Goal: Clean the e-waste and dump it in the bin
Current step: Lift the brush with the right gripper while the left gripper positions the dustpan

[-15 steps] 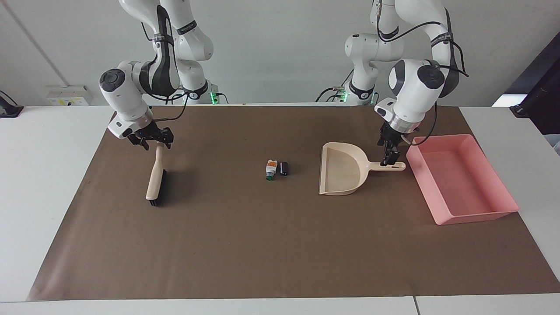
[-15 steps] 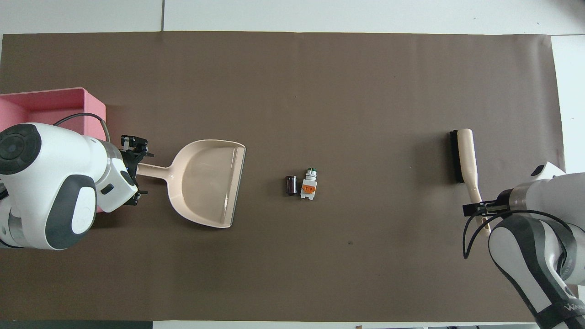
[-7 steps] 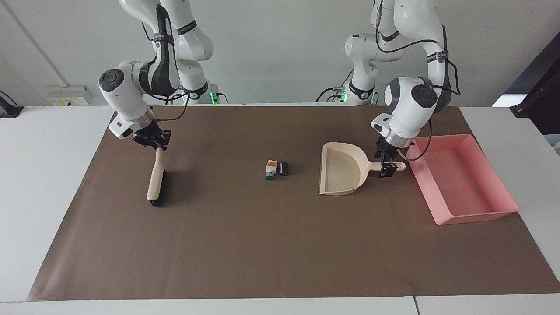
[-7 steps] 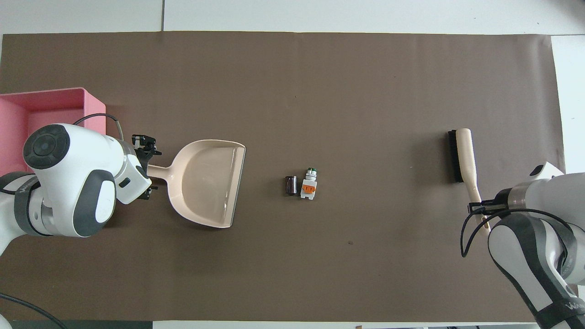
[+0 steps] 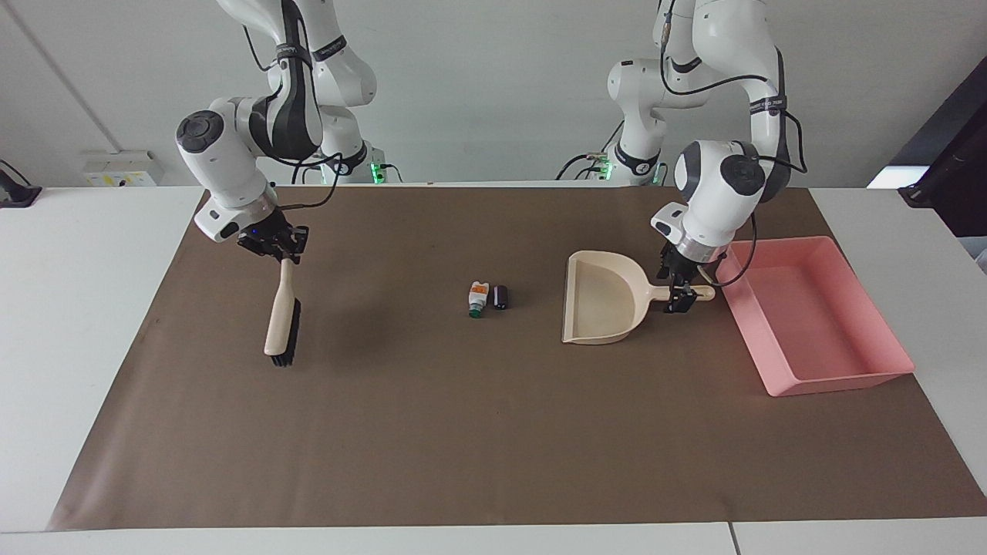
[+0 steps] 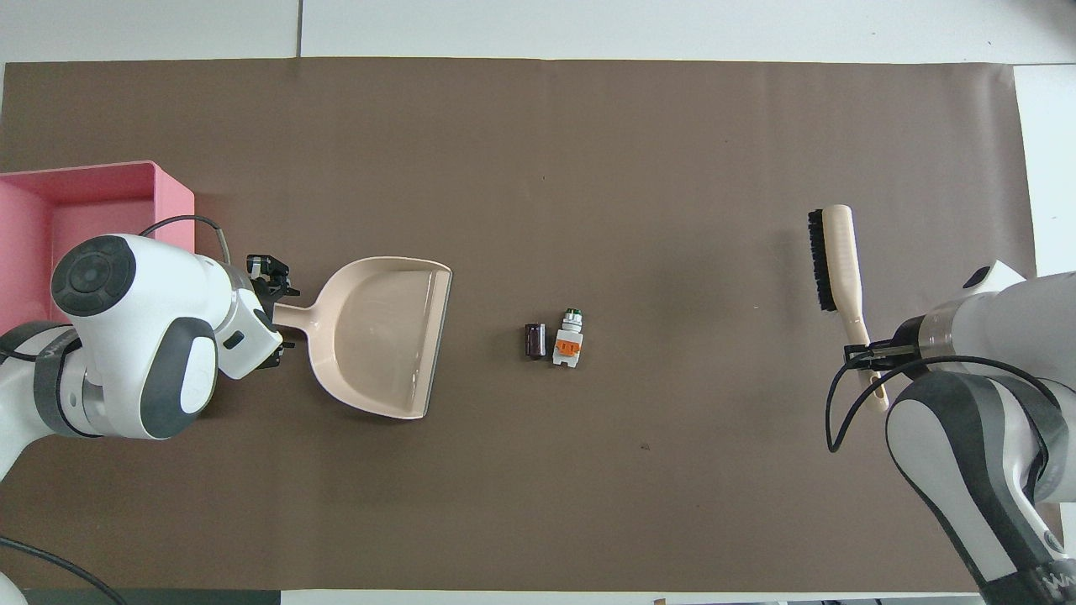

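The e-waste lies mid-mat: a white piece with an orange band (image 5: 478, 297) (image 6: 570, 345) and a dark cylinder (image 5: 501, 297) (image 6: 535, 340) side by side. The pink bin (image 5: 840, 381) (image 6: 101, 180) sits at the left arm's end of the mat. My right gripper (image 5: 282, 251) (image 6: 867, 354) is shut on the handle of the beige brush (image 5: 281, 317) (image 6: 841, 256) and holds it off the mat, about level. My left gripper (image 5: 680, 291) (image 6: 276, 309) is at the handle of the beige dustpan (image 5: 601, 301) (image 6: 378, 336), which lies flat between the e-waste and the bin.
A brown mat (image 5: 463, 432) covers the white table (image 5: 77, 308). The dustpan's open mouth faces the e-waste. Bare mat lies between the brush and the e-waste.
My right gripper has lifted the brush off the mat and carried it a little toward the e-waste. My left gripper came down to the dustpan's handle. The dustpan has not moved.
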Action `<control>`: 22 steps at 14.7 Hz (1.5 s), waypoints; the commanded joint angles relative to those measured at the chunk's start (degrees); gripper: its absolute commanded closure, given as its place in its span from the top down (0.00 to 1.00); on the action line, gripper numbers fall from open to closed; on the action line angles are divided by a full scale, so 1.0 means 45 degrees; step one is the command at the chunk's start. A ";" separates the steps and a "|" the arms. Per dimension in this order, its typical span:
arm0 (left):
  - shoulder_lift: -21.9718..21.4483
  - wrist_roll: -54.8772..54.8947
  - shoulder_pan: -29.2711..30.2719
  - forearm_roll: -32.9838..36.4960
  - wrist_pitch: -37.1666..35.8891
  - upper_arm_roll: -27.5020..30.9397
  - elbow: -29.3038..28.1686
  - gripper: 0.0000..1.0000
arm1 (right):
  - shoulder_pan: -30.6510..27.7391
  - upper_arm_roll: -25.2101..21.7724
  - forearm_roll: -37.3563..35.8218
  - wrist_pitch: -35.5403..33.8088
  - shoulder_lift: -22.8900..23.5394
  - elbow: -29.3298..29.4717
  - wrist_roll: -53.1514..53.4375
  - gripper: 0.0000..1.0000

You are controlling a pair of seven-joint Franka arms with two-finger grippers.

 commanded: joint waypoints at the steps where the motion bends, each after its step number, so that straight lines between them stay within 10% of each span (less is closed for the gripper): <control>1: -0.0252 -0.0516 -0.0177 -0.0098 0.0149 0.0086 -0.0307 0.32 | 0.0682 0.0059 0.0094 -0.0440 -0.0034 0.0431 0.0887 0.00; 5: -0.0311 -0.1276 -0.0373 0.0019 0.0011 0.0105 -0.0306 0.00 | 0.1133 0.0059 0.0094 -0.0440 -0.0035 0.0411 0.1456 0.00; 22: -0.0078 -0.5103 -0.3300 0.2793 -0.2294 -0.0032 0.1080 0.00 | 0.7457 0.0079 0.0036 0.1082 0.0101 -0.1503 0.7663 0.00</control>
